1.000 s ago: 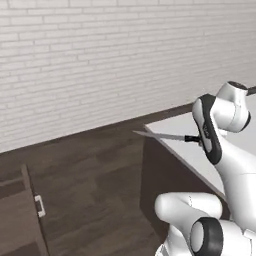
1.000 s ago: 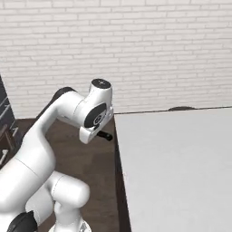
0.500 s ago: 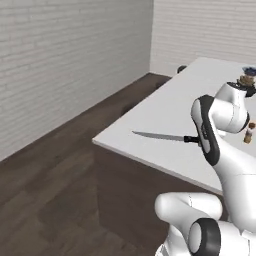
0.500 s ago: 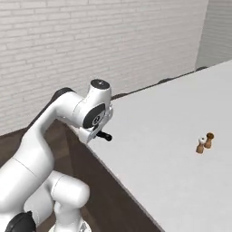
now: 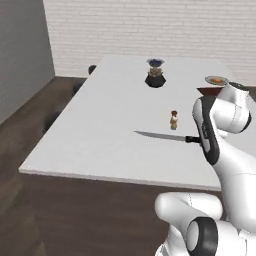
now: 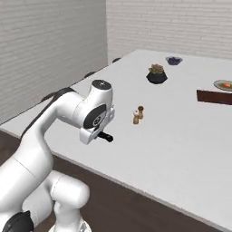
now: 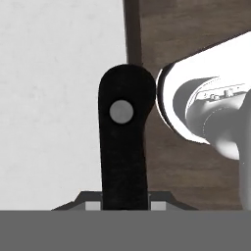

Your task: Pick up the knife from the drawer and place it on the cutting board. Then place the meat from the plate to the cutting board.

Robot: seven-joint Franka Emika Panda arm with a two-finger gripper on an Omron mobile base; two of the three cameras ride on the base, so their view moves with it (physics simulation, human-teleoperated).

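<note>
arm [image 6: 50, 122]: glossy white rounded links | joints: dark bands

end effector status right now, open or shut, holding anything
End effector: closed on the black handle of the knife, carried blade-out above the white table.

Knife [image 5: 162, 136] above table [image 5: 115, 115], plate [image 5: 217, 80] behind

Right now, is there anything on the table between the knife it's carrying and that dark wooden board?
In the right base view, the small brown shakers stand between the knife and the cutting board; otherwise bare white table.
</note>
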